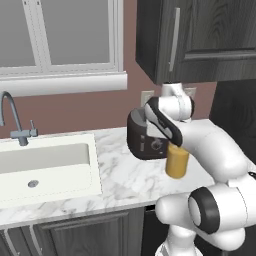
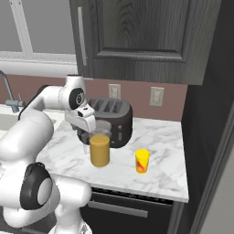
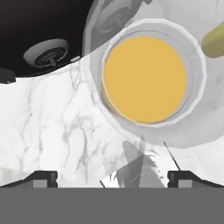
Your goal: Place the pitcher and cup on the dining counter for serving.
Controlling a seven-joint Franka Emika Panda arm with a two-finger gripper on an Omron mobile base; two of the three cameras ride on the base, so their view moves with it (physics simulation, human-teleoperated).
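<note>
The gripper [image 3: 112, 177] hangs spread wide, holding nothing, just above the pitcher [image 2: 99, 148] at centre frame, in front of the toaster [image 2: 114, 119]. The cup [image 2: 142, 160] stands to its right on the worktop [image 2: 164, 151].

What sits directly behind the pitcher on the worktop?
A dark toaster stands right behind the pitcher. The pitcher and tool cover its lower left front.
</note>
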